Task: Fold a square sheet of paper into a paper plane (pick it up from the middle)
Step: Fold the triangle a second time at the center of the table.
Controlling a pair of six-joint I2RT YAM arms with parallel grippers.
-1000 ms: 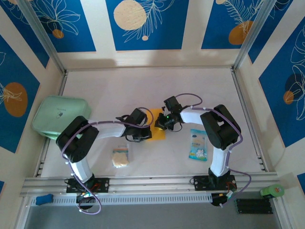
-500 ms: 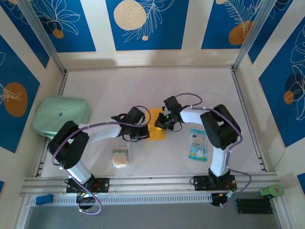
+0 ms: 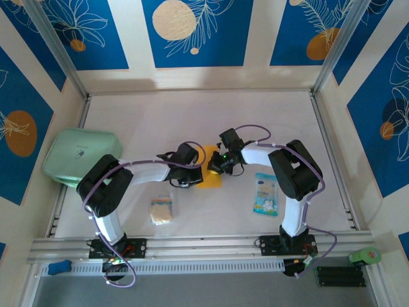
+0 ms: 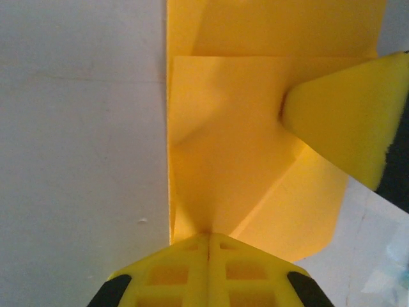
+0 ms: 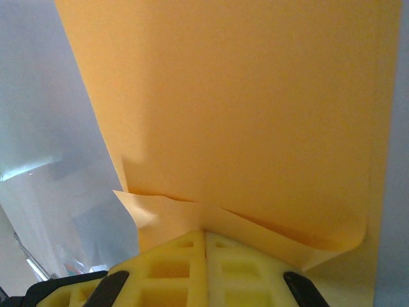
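Top external view, and both arms reach in to meet mid-desk over the square sheet of paper [image 3: 211,180] — orange-yellow, partly folded, lying flat a little nearer the front edge of the desk [image 3: 192,115] than the back. The left gripper [image 3: 196,174] comes at it from the left, the right gripper [image 3: 213,167] from the right, tips almost together.

On the left wrist camera the left gripper [image 4: 209,238] is clenched, its yellow pads pressed tight with the paper's [image 4: 230,153] edge pinched between them. One right-hand pad [image 4: 348,121] presses on the sheet from the far side.

The right wrist camera shows the right gripper [image 5: 204,235] clamped on the sheet [image 5: 243,109] too — the edge crumples at the pinch.

A blue-white packet [image 3: 265,194] lies toward the right edge, a beige spongy square [image 3: 162,210] near the front edge, and a green case [image 3: 82,153] at the left edge.
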